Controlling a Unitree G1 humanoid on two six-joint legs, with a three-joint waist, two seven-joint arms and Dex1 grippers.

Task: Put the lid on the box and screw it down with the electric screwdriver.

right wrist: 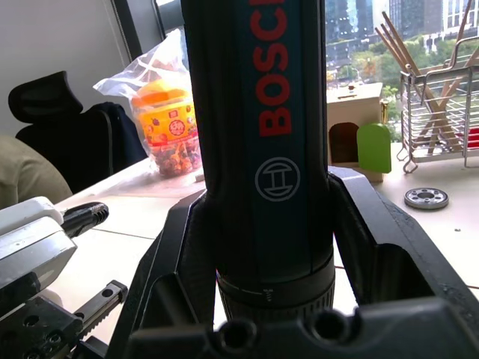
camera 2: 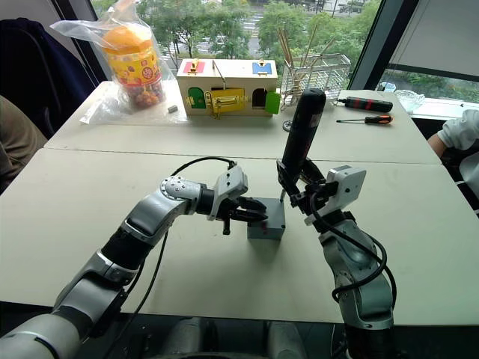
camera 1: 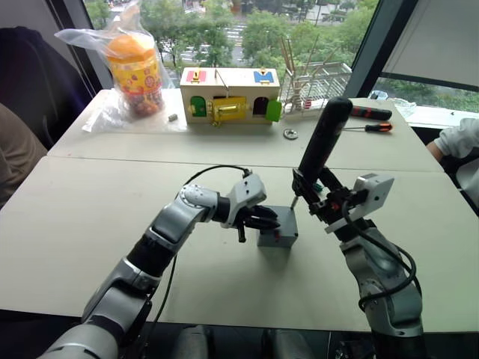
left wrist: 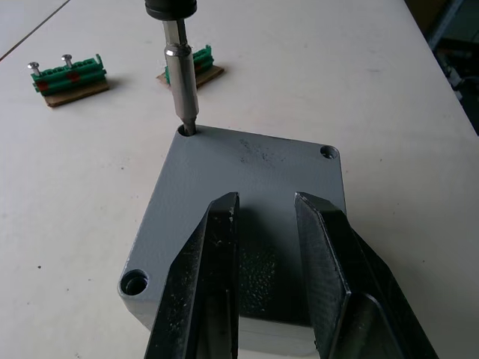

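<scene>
The lid (left wrist: 247,194) already sits flat on the box (camera 1: 277,235), which stands on the near table (camera 1: 112,209) about midway between the two arms, and the relation that matters now is that of the driver bit (left wrist: 179,82) to the lid's far corner hole: in the left wrist view the bit's tip stands right in that hole, the bit nearly upright with a slight lean. Going from the left, the left gripper (camera 1: 263,220) reaches in from the box's left side with the forearm raised and the wrist bent toward the lid; its two black fingers (left wrist: 206,277) lie a narrow way apart over the lid's top, and they seem to press on it to steady it rather than clamp it, though contact is hard to confirm from this angle. Two more corner holes show on the lid; no screw sits in the one at the lower left of the left wrist view, and whether one sits in the other, at the upper right, cannot be made out. To the right, the right gripper (camera 1: 318,196) is closed round the lower body of the electric screwdriver (camera 1: 323,142), whose long axis runs steeply upward and leans away from the robot, bit end down at the lid's far-right corner. The right elbow is low and the forearm rises to the tool. Judging from this, the step in hand is driving the screw at that corner, so the tool should stay in line with the hole.
</scene>
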